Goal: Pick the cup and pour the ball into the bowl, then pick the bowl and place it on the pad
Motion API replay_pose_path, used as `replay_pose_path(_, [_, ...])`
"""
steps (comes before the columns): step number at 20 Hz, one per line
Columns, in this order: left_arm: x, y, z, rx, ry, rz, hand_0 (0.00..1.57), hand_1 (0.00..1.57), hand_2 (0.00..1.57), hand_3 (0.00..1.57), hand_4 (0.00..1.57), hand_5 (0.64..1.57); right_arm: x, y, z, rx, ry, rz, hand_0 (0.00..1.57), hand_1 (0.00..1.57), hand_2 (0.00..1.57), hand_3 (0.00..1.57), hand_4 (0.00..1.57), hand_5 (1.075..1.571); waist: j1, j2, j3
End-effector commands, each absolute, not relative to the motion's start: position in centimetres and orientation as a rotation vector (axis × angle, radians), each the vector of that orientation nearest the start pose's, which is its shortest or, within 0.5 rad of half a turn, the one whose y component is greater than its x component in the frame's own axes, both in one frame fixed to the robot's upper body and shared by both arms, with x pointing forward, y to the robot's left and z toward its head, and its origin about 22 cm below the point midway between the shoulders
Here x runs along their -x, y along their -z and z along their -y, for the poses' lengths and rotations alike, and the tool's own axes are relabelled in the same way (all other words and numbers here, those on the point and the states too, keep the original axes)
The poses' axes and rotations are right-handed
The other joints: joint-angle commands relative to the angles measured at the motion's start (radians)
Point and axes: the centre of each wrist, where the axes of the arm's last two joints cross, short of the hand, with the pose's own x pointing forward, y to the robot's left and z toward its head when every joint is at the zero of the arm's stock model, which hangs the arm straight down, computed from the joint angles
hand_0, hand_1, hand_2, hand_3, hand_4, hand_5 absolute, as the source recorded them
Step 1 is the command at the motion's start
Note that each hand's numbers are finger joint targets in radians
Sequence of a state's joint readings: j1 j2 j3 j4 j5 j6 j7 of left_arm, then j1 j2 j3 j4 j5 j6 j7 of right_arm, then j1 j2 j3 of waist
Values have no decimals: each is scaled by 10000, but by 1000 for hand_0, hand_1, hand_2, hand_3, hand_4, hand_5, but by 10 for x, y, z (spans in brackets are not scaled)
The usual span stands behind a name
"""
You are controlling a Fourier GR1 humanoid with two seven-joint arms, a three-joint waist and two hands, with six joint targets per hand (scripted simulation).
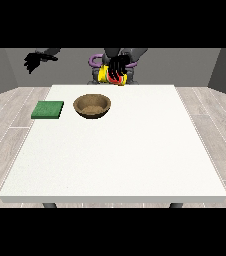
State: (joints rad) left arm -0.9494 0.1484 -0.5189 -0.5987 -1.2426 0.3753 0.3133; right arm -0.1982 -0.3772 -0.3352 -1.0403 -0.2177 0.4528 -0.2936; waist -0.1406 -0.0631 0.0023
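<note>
Front view: hand at view's right (118, 65) gripping, tilting yellow-and-red cup (106, 75) above brown wooden bowl (92, 106); cup looking light, rigid, best held round sidewall. Hand at view's left (34, 61) hanging idle, fingers unclear.

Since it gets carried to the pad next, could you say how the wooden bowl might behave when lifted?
The wooden bowl looks rigid, so it probably keeps its shape. Its wide, low form suggests it rarely tips. Its rounded wall may slip in a hand.
</note>
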Motion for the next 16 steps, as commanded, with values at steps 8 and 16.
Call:
replay_pose_path(8, [-397, -36, -62, -18109, 21161, 11803, 1479, 1479, 1571, 1571, 1474, 1234, -271, 18, 407, -840, -273, 16036, 0, 0, 0, 0, 0, 1571, 138, -272, -11])
replay_pose_path(16, [-385, -32, -45, -18169, 22225, 12002, 1446, 1446, 1571, 1571, 1529, 1134, -274, 21, 400, -616, 83, 15634, 0, 0, 0, 0, 0, 1569, 588, -160, -22])
